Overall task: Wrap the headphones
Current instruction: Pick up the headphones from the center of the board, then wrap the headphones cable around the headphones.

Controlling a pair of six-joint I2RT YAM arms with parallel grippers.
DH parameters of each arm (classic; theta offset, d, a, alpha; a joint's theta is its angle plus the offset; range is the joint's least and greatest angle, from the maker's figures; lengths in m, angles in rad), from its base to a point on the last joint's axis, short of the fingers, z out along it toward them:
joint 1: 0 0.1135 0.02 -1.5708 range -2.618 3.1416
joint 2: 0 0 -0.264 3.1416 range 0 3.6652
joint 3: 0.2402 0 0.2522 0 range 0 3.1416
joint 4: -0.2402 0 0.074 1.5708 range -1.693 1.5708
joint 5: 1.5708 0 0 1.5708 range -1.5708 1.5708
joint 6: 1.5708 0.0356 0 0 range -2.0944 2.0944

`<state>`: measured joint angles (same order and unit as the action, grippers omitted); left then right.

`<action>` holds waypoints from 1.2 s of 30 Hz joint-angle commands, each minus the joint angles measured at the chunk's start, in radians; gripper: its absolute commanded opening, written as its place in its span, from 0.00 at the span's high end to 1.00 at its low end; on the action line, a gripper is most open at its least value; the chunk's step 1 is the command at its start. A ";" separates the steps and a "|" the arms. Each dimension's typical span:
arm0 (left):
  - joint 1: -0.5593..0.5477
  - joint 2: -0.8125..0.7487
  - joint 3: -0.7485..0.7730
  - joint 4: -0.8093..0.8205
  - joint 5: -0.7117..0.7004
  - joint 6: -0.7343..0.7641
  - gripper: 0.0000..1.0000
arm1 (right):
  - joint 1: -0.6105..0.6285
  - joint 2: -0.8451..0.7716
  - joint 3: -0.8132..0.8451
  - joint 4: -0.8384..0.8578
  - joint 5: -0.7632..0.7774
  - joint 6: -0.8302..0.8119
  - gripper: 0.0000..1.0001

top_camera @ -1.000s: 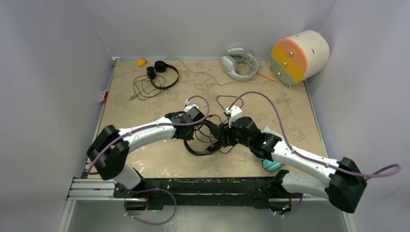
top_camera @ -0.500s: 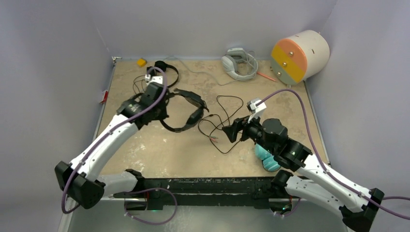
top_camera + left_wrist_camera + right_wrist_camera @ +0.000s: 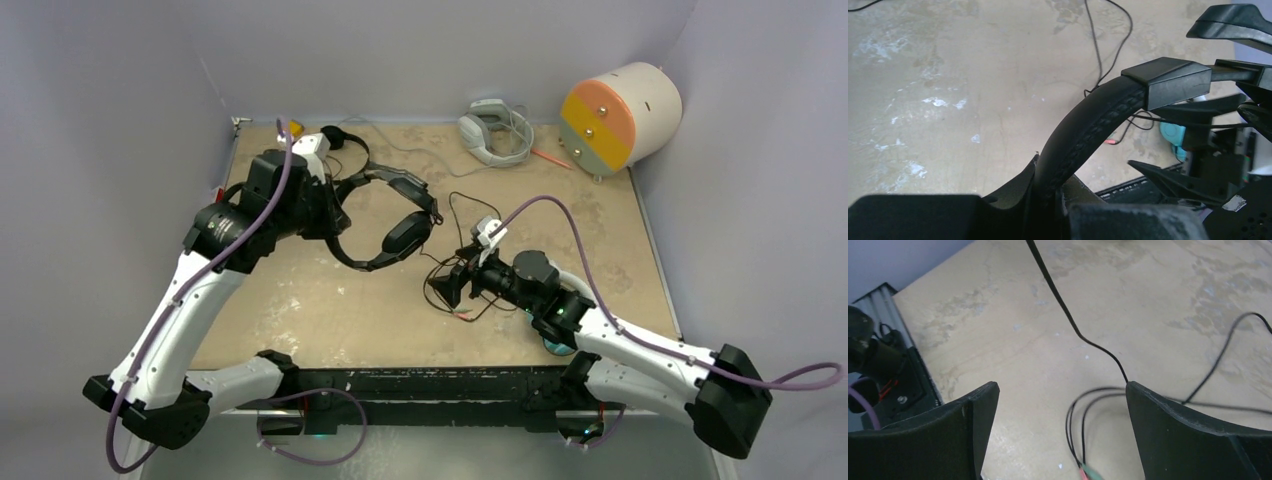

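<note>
Where lilac walls (image 3: 450, 50) enclose the tan table (image 3: 300, 300), left hand (image 3: 338, 212) pinching black headphones (image 3: 398, 236), right hand (image 3: 450, 287) spread

You see the headphones (image 3: 1075, 135) band in matt black stitched padding, and the desk (image 3: 948, 75) mottled, scuffed, dull beige.

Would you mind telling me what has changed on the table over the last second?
The left fingers, shut on the band, carried the black headphones from the table's middle up toward the far left. The right fingers let go, opened wide and now hover over the trailing cord near the middle. The grey headphones and the drum at the far edge stayed put.
</note>
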<state>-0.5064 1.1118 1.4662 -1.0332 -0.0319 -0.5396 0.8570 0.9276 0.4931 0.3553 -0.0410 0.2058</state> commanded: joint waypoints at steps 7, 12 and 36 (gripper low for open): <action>0.000 -0.014 0.286 -0.117 0.155 -0.033 1.00 | 0.000 0.267 0.012 0.553 -0.268 -0.053 0.13; 0.000 0.048 0.384 -0.160 0.262 -0.006 1.00 | 0.000 0.380 0.062 0.657 -0.311 -0.061 0.22; 0.000 -0.021 -0.080 0.429 0.247 -0.565 1.00 | 0.136 0.476 0.048 0.675 -0.406 0.166 1.00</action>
<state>-0.5064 1.1076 1.3575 -0.7029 0.3325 -0.9688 0.9600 1.4078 0.5144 1.0466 -0.4595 0.3439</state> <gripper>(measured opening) 0.078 0.004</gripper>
